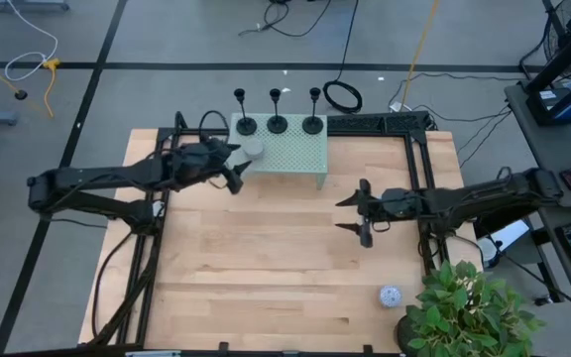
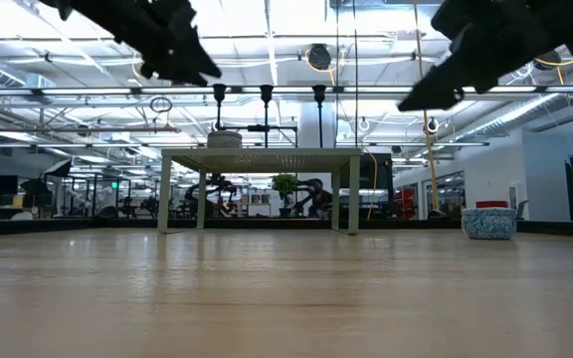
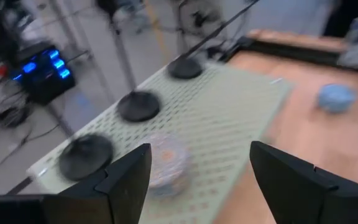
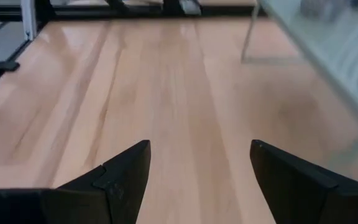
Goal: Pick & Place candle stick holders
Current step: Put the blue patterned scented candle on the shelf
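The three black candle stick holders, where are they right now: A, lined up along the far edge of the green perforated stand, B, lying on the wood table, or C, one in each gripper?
A: the candle stick holders stand in a row on the green perforated stand.

Bright even overhead light, ceiling glare low view, blurred wrist views
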Robot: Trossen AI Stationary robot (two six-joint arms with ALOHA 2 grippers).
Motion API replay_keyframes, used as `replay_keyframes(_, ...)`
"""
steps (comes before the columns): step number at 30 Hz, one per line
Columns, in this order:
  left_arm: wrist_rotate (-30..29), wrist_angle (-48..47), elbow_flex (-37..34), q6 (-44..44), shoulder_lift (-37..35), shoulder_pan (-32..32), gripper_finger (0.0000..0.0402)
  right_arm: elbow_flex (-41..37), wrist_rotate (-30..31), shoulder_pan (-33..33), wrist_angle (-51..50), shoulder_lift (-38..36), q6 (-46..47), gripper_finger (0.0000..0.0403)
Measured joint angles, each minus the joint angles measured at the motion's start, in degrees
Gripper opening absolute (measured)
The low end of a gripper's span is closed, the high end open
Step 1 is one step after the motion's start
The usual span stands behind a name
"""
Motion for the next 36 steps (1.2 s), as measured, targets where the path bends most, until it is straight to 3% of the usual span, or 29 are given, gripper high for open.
replay_keyframes(5,1.06,0.65,0.00,0.10,-1.70,-3.12,0.0273,0.02,0.72,0.00,-12.88,-4.32,7.41,0.0267)
replay_keyframes(13,0.97,0.98,0.00,0.17,-1.71,-5.74,0.0273,0.00,14.93,-0.02,-27.58,-3.90,15.46,0.0268)
replay_keyframes(26,0.76,1.00,0.00,0.12,-1.71,-6.06,0.0273,-4.36,15.06,0.00,-25.43,-3.16,15.56,0.0304)
replay_keyframes(32,0.40,1.00,0.00,-0.04,-1.71,-6.06,0.0273,-6.93,21.13,-0.68,-25.63,-3.16,21.81,0.0320)
replay_keyframes(36,0.40,1.00,0.00,-0.21,-1.71,-6.06,0.0273,-8.82,21.79,-2.29,-25.52,-3.16,23.46,0.0328)
